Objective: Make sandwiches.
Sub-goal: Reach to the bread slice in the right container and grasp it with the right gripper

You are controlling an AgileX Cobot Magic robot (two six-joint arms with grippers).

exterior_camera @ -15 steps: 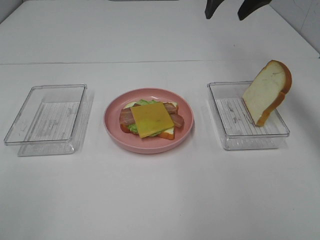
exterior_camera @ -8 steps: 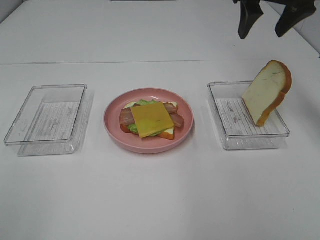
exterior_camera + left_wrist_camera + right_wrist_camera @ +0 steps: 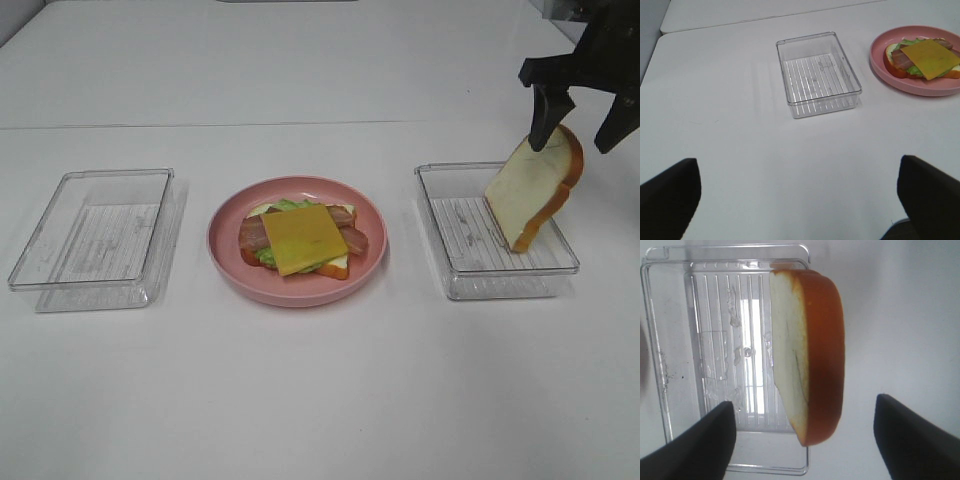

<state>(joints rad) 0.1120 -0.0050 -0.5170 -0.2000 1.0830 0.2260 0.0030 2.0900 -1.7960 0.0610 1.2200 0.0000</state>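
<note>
The white table carries three things in a row: an empty clear tray at nine o'clock, a round pink plate at the centre, and a second clear tray at three o'clock. The biggest change is at that three o'clock side: the right gripper, which a second ago sat far back near twelve o'clock, has come forward and down and now hangs right over the loose bread slice, its fingers spread wide with nothing between them. In the right wrist view the slice lies squarely between the two dark fingers, so a grasp looks close. The slice itself has not moved; it leans tilted over the tray's right wall. On the plate the open stack, bottom bread, lettuce, bacon strips and cheese slice on top, is unchanged and lacks only this lid. The left gripper idles with fingers apart, well clear of its tray.
</note>
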